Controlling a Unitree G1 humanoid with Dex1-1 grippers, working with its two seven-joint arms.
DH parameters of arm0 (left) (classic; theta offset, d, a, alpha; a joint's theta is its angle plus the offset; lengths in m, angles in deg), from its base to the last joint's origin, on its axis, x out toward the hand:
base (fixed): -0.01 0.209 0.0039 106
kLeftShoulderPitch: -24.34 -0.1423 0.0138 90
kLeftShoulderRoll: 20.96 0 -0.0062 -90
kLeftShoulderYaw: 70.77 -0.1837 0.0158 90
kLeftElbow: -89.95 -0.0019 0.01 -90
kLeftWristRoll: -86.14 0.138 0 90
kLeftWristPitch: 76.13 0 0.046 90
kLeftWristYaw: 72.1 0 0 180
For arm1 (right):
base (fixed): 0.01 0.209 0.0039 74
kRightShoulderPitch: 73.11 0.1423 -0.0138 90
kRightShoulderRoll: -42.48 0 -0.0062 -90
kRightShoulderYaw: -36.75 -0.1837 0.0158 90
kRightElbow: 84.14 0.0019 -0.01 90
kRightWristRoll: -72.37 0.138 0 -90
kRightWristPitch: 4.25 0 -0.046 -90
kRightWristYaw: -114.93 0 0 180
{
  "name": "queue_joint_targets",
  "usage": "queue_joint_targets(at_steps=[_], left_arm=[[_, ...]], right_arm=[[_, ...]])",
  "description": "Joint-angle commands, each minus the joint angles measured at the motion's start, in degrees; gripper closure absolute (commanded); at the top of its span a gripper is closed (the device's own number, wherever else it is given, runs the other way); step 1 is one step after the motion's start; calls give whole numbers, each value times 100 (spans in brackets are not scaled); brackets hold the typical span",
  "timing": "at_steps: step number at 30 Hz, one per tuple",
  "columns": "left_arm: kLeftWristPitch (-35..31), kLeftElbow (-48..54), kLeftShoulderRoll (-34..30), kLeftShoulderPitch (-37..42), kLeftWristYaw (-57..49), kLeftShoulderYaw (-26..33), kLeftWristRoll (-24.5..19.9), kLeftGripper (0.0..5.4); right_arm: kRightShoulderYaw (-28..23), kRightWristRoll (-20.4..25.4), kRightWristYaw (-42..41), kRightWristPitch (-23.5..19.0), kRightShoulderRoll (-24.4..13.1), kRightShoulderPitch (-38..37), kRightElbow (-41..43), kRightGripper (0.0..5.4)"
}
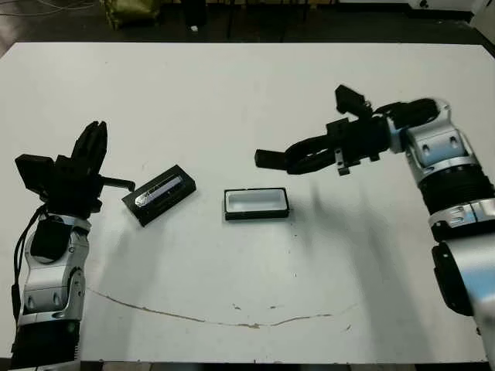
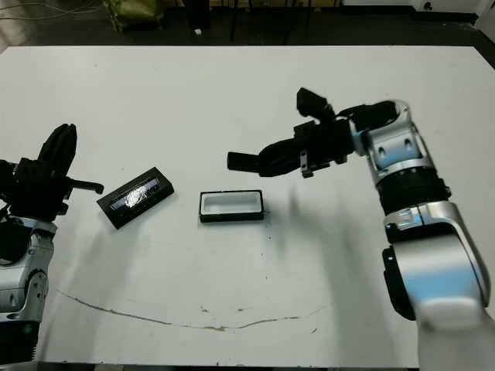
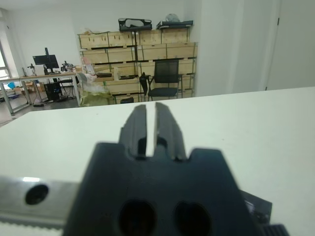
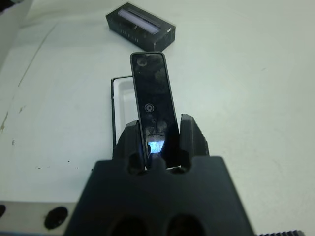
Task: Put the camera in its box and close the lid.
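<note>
The right gripper (image 4: 158, 132) was clamped on the camera (image 4: 153, 101), its two black fingers pressed against the device's long edges near the end with the bluish-white patch, while the other end jutted out past the fingertips. In the head views that gripper (image 1: 298, 158) sat right of centre, above the table (image 1: 247, 85), with the camera (image 1: 270, 158) pointing toward picture left, its free end over the space just above the box (image 1: 257, 203).

The box lay at the centre of the frame, open side up, its white lining showing, with nothing inside. Left of it, apart from it, the lid (image 1: 159, 193) rested on the table at a slant, silvery stripe upward.

At the far left edge, the left gripper (image 1: 91, 147) was raised, with its fingers pointing up, near the lid but not touching it. In the left wrist view its fingers (image 3: 169, 129) stood nearly together with only a thin slit between them, and they held nothing.
</note>
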Motion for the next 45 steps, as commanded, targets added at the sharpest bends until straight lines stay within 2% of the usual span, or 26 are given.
queue_joint_targets(at_steps=[1,7,11,14,26,28,38,45], left_arm=[[-161,3,-6,-113,31,-2,-54,540],[-240,68,-5,-126,32,1,-74,540],[-182,5,-21,-96,62,4,-84,540],[-158,1,1,-95,53,-2,-72,540],[79,-123,110,-155,36,-16,-57,540],[126,-154,117,-155,43,-21,-42,540],[-77,-23,168,-211,-30,-36,-77,540],[-104,-46,160,-230,-25,-27,-47,540]], right_arm=[[113,-87,171,-8,5,-103,284,511],[226,-45,202,-438,50,-168,552,511],[348,-65,198,-549,38,-221,789,511],[445,-97,197,-469,38,-244,881,511],[861,-277,363,-731,12,-489,1545,511],[892,-302,422,-646,-2,-562,1672,511],[1064,-556,945,-755,4,-824,2149,511],[1115,-673,1401,-1618,-5,-1025,2794,511]])
